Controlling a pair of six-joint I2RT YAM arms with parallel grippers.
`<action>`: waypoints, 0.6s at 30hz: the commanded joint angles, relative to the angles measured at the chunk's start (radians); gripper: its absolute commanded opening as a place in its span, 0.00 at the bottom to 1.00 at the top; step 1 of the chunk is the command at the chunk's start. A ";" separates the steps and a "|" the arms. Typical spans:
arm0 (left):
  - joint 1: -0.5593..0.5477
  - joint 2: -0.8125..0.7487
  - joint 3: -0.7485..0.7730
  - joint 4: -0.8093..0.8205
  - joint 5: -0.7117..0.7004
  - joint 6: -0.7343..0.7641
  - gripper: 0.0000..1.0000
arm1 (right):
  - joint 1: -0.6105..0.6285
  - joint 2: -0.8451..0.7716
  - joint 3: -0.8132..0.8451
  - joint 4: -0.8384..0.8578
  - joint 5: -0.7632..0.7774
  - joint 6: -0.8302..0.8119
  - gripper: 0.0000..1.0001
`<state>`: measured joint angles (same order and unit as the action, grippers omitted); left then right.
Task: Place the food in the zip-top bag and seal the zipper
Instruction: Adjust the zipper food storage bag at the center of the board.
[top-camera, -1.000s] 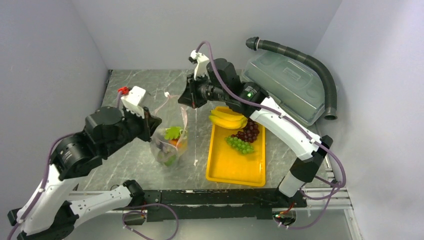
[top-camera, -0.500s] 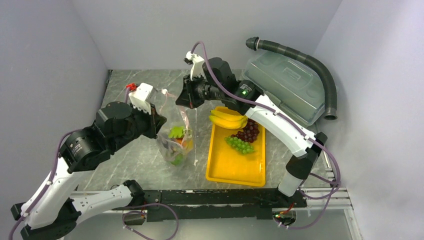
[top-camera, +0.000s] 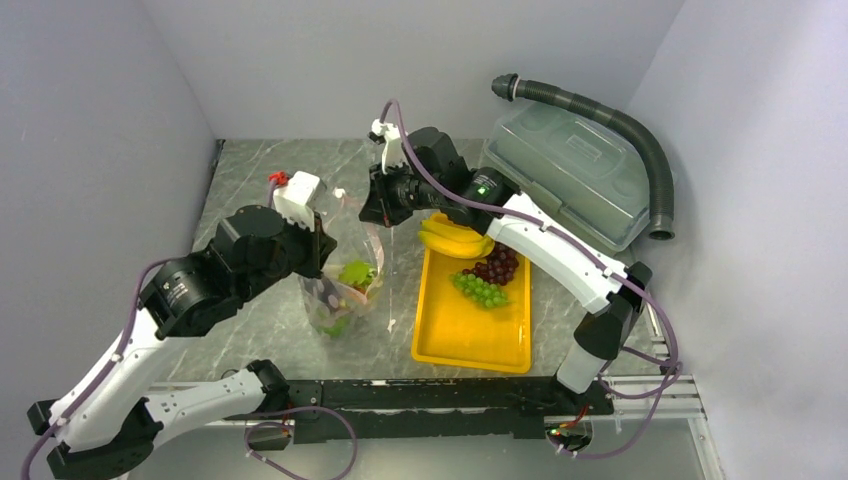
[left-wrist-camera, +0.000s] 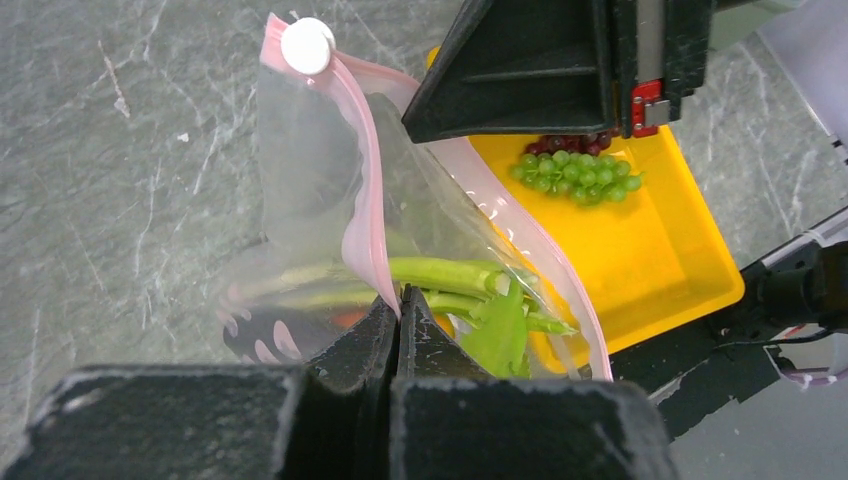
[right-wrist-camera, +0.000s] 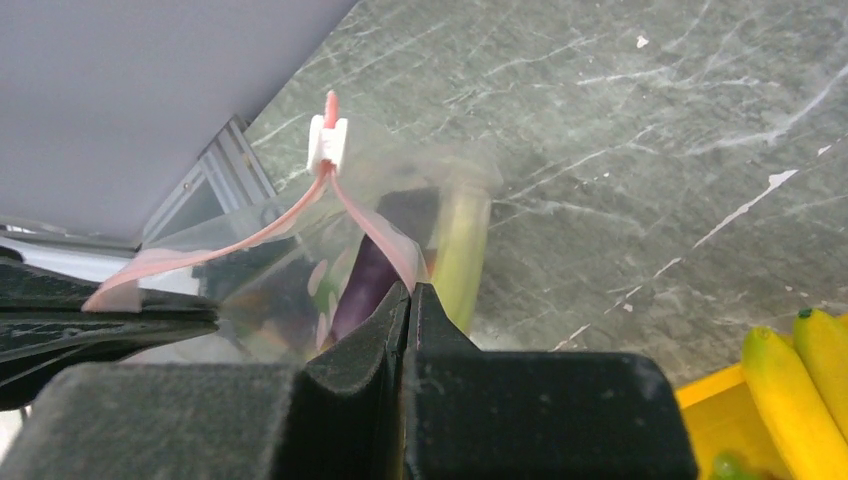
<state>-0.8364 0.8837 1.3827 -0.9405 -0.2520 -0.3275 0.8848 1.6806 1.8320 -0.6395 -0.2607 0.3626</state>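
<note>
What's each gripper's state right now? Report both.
Left gripper: shut on the narrow pale pink zipper strip of the clear crinkly plastic bag.
Right gripper: shut on the same strip, other side of the mouth.

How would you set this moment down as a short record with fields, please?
left gripper: shut on the zipper, on one lip of the mouth
right gripper: shut on the zipper, on the other lip
zip-top bag: mouth held apart, slider at one end
in the bag: green leafy stalks, eggplant
on the yellow tray: bananas, dark red grapes, green grapes
seal: not yet done
</note>
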 joint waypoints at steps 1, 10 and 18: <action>-0.001 0.002 -0.010 0.093 -0.058 0.003 0.00 | 0.000 -0.068 0.015 0.094 -0.002 0.004 0.00; -0.001 0.036 -0.086 0.143 -0.046 0.001 0.00 | 0.005 -0.031 0.032 0.163 -0.123 0.045 0.00; 0.008 0.059 -0.100 0.169 -0.069 0.011 0.00 | 0.035 0.022 0.084 0.190 -0.164 0.058 0.00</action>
<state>-0.8356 0.9463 1.2755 -0.8436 -0.2913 -0.3267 0.8997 1.6829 1.8397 -0.5426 -0.3775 0.4042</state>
